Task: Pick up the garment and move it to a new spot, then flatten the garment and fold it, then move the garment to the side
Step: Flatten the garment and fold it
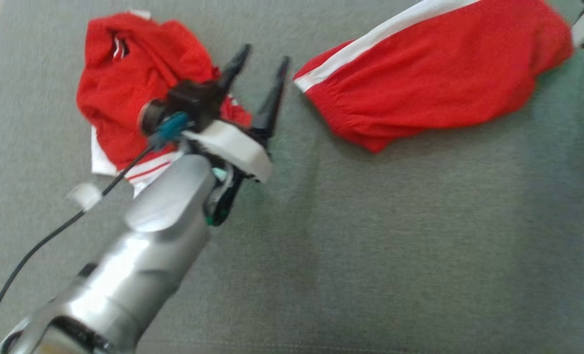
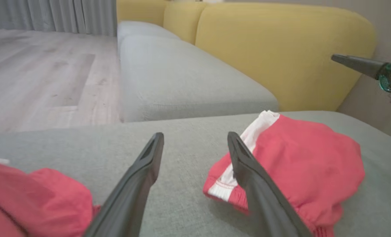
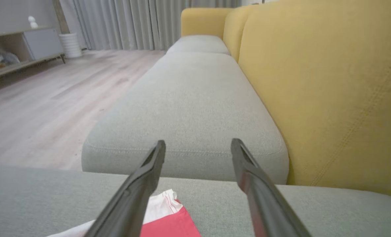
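Head view: garment (image 1: 434, 73) right of fingers (image 1: 272, 104)

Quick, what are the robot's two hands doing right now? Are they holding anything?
Left gripper: open, holding nothing.
Right gripper: open, holding nothing.

surface: grey cushion (image 1: 370, 246) | on it: crumpled red garment (image 1: 124, 73) left | red white-striped piece (image 1: 444, 73) right, possibly separate

Silver left arm (image 1: 139, 255) reaches from seven o'clock toward one; its dark two-fingered left gripper (image 1: 263, 55) is spread wide. The dark-fingered right gripper (image 3: 198, 141) gapes equally wide.
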Tool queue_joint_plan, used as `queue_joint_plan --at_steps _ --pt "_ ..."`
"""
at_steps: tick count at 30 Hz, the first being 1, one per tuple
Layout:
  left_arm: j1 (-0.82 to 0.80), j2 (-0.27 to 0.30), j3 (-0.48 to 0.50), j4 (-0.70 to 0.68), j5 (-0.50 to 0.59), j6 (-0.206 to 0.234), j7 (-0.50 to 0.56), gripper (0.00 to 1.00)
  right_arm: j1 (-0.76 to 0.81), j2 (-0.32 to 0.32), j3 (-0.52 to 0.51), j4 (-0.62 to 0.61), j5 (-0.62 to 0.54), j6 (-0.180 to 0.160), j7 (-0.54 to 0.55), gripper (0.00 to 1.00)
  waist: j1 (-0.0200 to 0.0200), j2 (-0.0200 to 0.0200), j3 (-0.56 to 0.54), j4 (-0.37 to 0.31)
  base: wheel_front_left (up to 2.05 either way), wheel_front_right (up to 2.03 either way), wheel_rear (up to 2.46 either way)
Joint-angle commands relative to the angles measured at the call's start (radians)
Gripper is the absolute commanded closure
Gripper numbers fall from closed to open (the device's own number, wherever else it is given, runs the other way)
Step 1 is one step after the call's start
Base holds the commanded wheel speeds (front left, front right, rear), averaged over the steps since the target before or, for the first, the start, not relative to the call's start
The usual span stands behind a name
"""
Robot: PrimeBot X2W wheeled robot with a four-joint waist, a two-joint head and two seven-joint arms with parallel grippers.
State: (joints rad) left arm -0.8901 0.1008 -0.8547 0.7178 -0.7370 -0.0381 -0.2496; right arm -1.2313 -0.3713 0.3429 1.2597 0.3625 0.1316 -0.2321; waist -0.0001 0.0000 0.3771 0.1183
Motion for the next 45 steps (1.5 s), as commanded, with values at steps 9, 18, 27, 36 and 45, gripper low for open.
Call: queue_joint_plan --at_steps 9,18,27,36,45 --pt "0.182 0.119 0.275 -0.269 0.137 0.128 -0.012 0.00 0.233 0.054 -0.060 -0.373 0.103 -0.001 -0.029 0.00 0.0001 0.0000 -0.159 -0.122 0.00 0.00 0.00" --pt "0.472 0.156 0.457 -0.470 0.284 0.217 -0.012 0.00 0.615 0.174 -0.101 -0.689 0.117 -0.001 -0.029 0.00 0.0001 0.0000 -0.235 -0.182 0.00 0.00 0.00" --pt "0.692 0.111 0.534 -0.515 0.345 0.207 -0.012 0.00 0.916 0.277 -0.149 -0.851 0.037 -0.001 -0.030 0.00 0.0001 0.0000 -0.258 -0.205 0.00 0.00 0.00" --pt "0.688 0.069 0.559 -0.520 0.397 0.153 -0.012 0.00 0.914 0.292 -0.217 -0.895 -0.025 -0.001 0.009 0.00 0.0001 0.0000 -0.195 -0.188 0.00 0.00 0.00" --pt "0.615 0.024 0.542 -0.492 0.436 0.107 -0.012 0.00 0.680 0.264 -0.427 -0.794 -0.120 -0.001 0.189 0.00 0.0001 0.0000 -0.061 -0.096 0.00 0.00 0.00"
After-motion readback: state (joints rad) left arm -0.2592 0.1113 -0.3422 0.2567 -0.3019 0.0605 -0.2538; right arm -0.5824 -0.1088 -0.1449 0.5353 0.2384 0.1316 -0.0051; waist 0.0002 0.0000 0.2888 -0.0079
